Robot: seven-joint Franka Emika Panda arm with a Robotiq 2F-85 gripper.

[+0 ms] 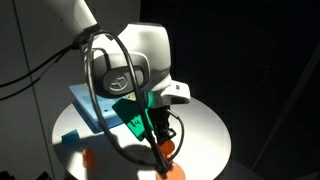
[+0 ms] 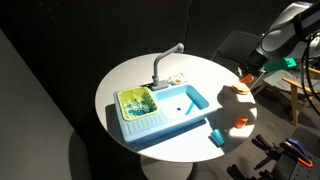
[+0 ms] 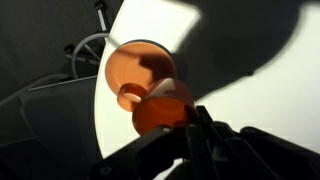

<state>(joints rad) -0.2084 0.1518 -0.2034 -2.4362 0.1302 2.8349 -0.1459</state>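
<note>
Gripper (image 1: 158, 140), fingers nearly closed, most likely on the orange cup, hangs over the orange plate at the round bench's (image 2: 130, 75) rim, with open bench toward the blue toy sink (image 2: 190, 100); only the wrist view shows the cup's mouth facing upward, axis roughly vertical.

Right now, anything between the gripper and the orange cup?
Nothing visible. In the wrist view the orange cup sits right at the gripper's fingers, with no other item between them. The blue sink sits apart, nearer mid-table.
</note>
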